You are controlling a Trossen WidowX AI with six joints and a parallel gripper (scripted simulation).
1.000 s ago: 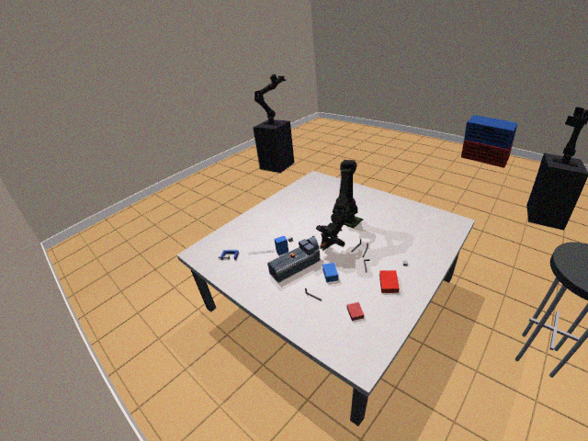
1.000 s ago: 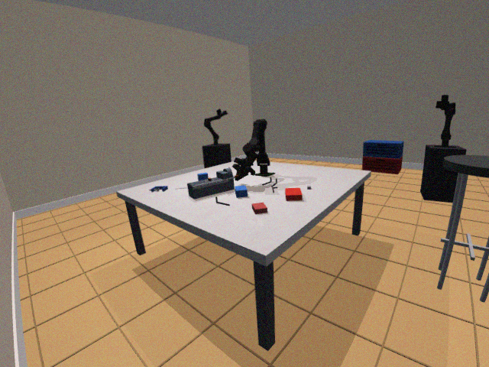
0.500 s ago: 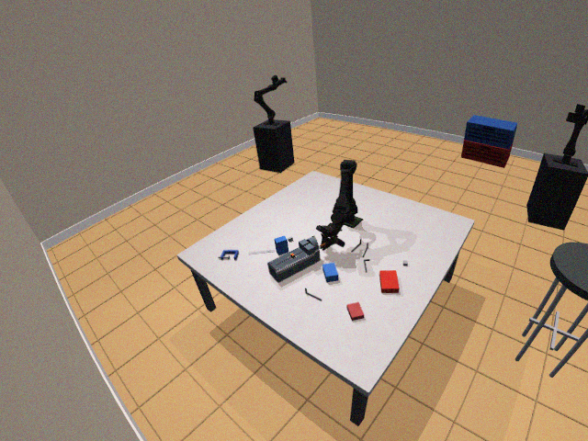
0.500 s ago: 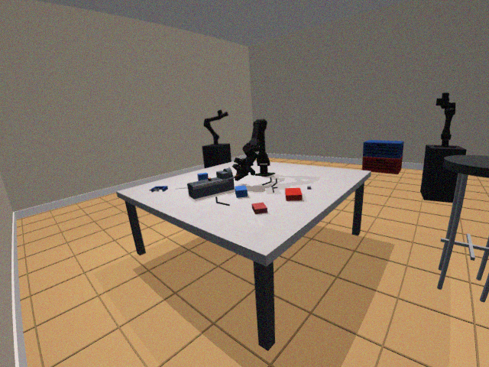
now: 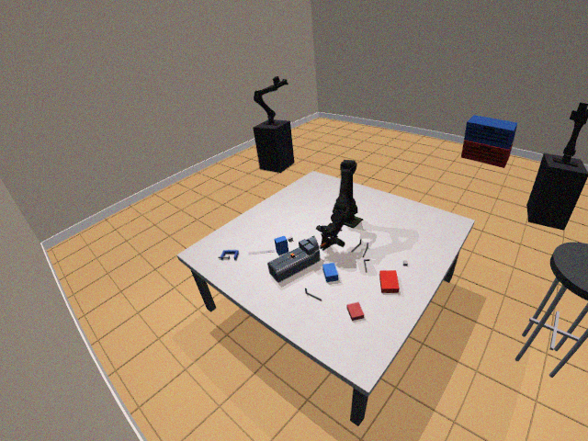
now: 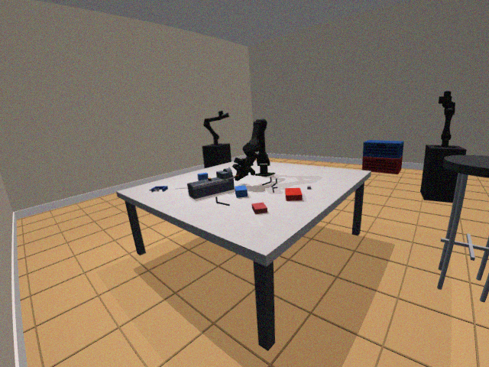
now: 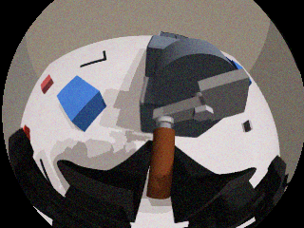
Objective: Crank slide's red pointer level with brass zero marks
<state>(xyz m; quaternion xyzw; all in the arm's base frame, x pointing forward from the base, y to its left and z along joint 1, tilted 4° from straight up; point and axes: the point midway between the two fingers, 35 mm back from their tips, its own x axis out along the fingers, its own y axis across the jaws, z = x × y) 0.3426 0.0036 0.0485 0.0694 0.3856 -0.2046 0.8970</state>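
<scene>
Plain grey-beige walls (image 5: 142,71) w/ a pale skirting strip at the bottom; floor (image 5: 142,332) is orange tile, dark grout. White-topped desk (image 5: 389,342) on dark legs, mid-room. Two dark pedestals (image 5: 273,144) near the walls, blue-over-red crate stack (image 5: 489,141) at back, round dark stool (image 5: 570,265) at right, prob. metal-legged.

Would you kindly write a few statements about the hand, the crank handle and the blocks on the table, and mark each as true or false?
1. The hand is shut on the brown crank handle. True.
2. The hand hangs open above the machine. False: it grips the handle at the machine's end.
3. Two red blocks lie on the table. True.
4. The blue clamp sits on top of the machine. False: it lies on the table, apart from the machine.
</scene>
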